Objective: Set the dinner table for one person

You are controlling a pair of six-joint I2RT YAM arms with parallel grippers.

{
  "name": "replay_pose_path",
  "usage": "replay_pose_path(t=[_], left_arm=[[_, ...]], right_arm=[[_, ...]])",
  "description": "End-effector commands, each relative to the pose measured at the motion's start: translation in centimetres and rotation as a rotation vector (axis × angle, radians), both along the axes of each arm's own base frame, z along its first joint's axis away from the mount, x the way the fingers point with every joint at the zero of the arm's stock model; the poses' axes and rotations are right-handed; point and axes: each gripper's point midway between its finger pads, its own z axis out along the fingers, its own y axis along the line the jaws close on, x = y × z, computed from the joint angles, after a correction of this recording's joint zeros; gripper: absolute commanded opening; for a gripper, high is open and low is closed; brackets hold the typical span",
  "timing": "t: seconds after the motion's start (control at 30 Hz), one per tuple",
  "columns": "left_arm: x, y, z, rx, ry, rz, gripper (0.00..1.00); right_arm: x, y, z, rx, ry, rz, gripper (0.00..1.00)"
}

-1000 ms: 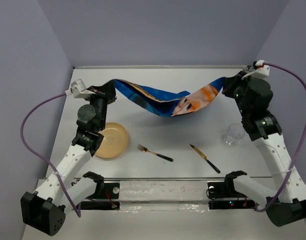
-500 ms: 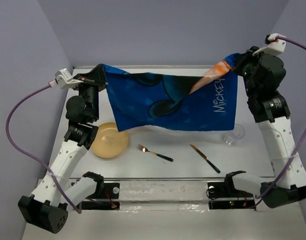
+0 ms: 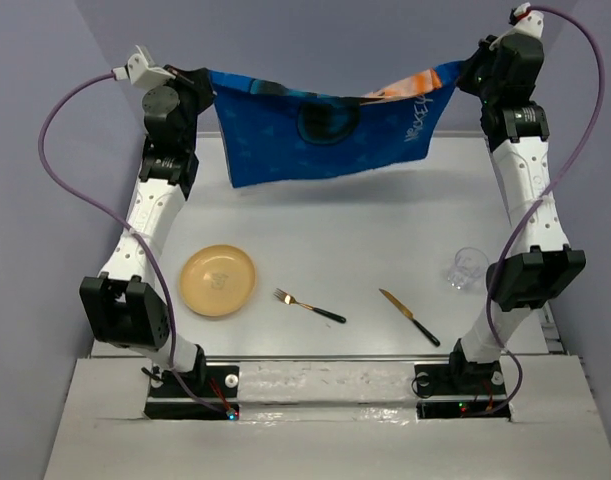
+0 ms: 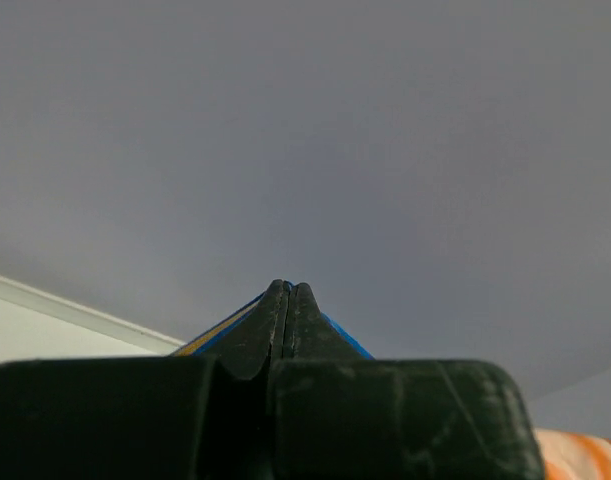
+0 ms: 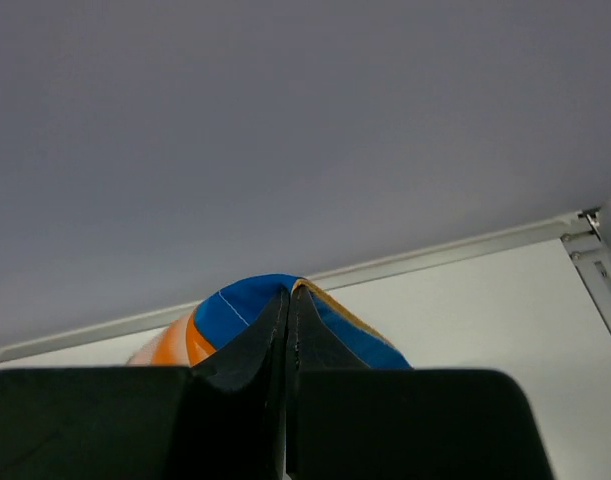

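Note:
A blue cartoon placemat (image 3: 325,135) hangs stretched high over the far part of the dinner table (image 3: 335,235). My left gripper (image 3: 211,82) is shut on its left top corner, my right gripper (image 3: 459,78) shut on its right top corner. In the left wrist view the gripper (image 4: 289,290) pinches a blue and yellow edge of the placemat (image 4: 220,332). In the right wrist view the gripper (image 5: 289,292) clamps a blue and orange fold of the placemat (image 5: 225,310). On the table lie a tan plate (image 3: 217,281), a fork (image 3: 308,306), a knife (image 3: 408,316) and a clear glass (image 3: 467,268).
Lavender walls (image 3: 325,50) close the table at the back and both sides. Both arms stand tall at the left and right of the table, their bases on a rail (image 3: 325,382) at the near edge. Purple cables (image 3: 60,170) loop beside each arm.
Both arms have risen and carried the placemat from a low sagging bundle to a spread sheet high near the back wall. Plate, fork, knife and glass have not moved.

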Motion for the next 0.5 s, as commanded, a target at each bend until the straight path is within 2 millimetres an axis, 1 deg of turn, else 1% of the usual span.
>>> replay_pose_path(t=[0.0, 0.03, 0.07, 0.1, 0.13, 0.17, 0.2, 0.23, 0.27, 0.3, 0.33, 0.37, 0.4, 0.43, 0.47], left_arm=[[-3.0, -0.3, 6.8, 0.019, -0.153, -0.043, 0.0], [-3.8, -0.2, 7.0, 0.007, -0.168, -0.047, 0.0], [-3.9, -0.3, 6.1, -0.001, -0.16, -0.057, 0.0], [-4.0, -0.5, 4.9, -0.007, -0.143, -0.068, 0.0], [-3.4, -0.7, 1.0, -0.018, -0.074, -0.08, 0.0], [-3.8, -0.9, 0.3, -0.025, -0.076, -0.092, 0.0], [-3.8, -0.9, -1.5, -0.033, -0.051, -0.093, 0.0], [-4.1, -0.9, -5.2, -0.062, -0.003, -0.1, 0.0], [-4.4, -0.8, -10.0, -0.072, 0.076, -0.104, 0.0], [-4.6, -0.9, -8.9, -0.09, 0.041, -0.108, 0.0], [-5.1, -0.6, -12.5, -0.119, 0.09, -0.107, 0.0], [-5.4, -0.6, -14.3, -0.127, 0.116, -0.116, 0.0], [-5.7, 0.0, -18.3, -0.129, 0.188, -0.099, 0.0], [-5.8, 0.4, -20.2, -0.131, 0.217, -0.09, 0.0], [-5.9, 0.2, -21.2, -0.138, 0.222, -0.116, 0.0]], right_arm=[[-3.0, 0.6, 6.9, 0.016, -0.152, 0.054, 0.0], [-3.2, 0.7, 6.5, 0.023, -0.147, 0.061, 0.0], [-3.4, 0.8, 5.8, 0.036, -0.137, 0.065, 0.0], [-3.6, 1.0, 4.9, 0.041, -0.128, 0.076, 0.0], [-4.0, 1.2, 1.2, 0.05, -0.06, 0.085, 0.0], [-4.1, 1.5, 0.1, 0.07, -0.061, 0.091, 0.0], [-4.2, 1.5, -1.8, 0.081, -0.034, 0.09, 0.0], [-4.7, 1.7, -7.0, 0.095, 0.06, 0.092, 0.0], [-4.7, 1.7, -8.8, 0.117, 0.07, 0.089, 0.0], [-5.0, 1.8, -11.2, 0.13, 0.104, 0.085, 0.0], [-5.7, 1.8, -16.5, 0.143, 0.204, 0.075, 0.0], [-5.7, 1.9, -18.3, 0.155, 0.22, 0.073, 0.0], [-5.8, 1.4, -20.5, 0.163, 0.257, 0.059, 0.0], [-5.9, 1.5, -22.7, 0.169, 0.301, 0.054, 0.0], [-6.2, 1.1, -26.3, 0.178, 0.379, 0.036, 0.0]])
